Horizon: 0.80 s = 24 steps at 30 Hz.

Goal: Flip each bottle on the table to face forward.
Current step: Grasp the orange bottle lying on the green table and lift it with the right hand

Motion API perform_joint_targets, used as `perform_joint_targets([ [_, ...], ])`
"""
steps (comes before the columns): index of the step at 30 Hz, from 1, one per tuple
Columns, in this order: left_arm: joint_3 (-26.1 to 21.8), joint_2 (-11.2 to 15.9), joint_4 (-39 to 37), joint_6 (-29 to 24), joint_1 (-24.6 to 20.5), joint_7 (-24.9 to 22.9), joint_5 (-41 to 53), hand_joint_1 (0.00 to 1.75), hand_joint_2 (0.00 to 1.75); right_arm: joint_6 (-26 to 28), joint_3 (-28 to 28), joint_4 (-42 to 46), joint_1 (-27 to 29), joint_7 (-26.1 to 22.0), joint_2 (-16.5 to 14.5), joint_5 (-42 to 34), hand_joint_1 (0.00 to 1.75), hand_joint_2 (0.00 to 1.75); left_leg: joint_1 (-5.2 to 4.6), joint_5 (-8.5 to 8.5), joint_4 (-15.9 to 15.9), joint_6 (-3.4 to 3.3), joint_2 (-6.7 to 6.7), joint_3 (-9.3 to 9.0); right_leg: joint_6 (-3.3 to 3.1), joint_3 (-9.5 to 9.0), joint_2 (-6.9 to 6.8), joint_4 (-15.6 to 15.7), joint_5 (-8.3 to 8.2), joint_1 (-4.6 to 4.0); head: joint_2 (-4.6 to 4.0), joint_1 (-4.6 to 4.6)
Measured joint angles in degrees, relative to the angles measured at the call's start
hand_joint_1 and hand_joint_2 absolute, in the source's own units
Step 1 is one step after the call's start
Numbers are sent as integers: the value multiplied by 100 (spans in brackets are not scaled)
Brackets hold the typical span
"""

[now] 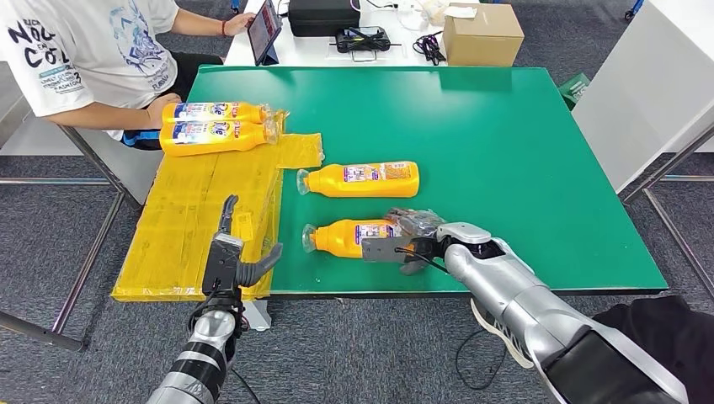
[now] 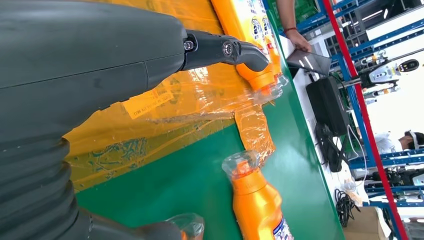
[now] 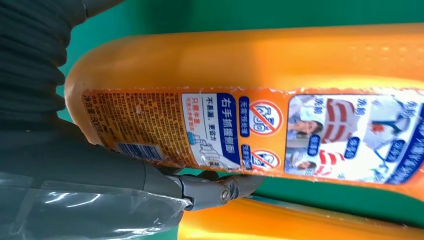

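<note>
Lying under the right hand (image 1: 410, 246): nearest bottle (image 1: 349, 237), back label up.

A robotics lab or test room — a green table (image 1: 522, 151) stands on grey carpet tiles (image 1: 50, 219), with a white desk (image 1: 337, 52) behind it carrying a black case (image 1: 323, 15), chargers and cables (image 1: 431, 46) and a cardboard box (image 1: 482, 34). A seated person (image 1: 93, 50) holds a tablet (image 1: 264, 30) — blue-and-red racking (image 2: 367, 100) lines the background
</note>
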<state>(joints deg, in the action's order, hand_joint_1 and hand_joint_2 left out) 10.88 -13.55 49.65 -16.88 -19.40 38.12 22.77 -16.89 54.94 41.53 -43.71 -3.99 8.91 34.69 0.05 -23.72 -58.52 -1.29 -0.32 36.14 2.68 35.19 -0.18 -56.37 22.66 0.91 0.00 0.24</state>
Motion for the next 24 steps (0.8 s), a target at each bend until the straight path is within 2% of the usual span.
perform_joint_targets([
  [24, 83, -46, -172, 16, -79, 0, -17, 0, 175, 26, 284, -377, -50, 27, -159, 130, 0, 175, 1, 0, 0, 0, 0, -1, 0, 0, 0, 0, 0, -1, 0, 0],
])
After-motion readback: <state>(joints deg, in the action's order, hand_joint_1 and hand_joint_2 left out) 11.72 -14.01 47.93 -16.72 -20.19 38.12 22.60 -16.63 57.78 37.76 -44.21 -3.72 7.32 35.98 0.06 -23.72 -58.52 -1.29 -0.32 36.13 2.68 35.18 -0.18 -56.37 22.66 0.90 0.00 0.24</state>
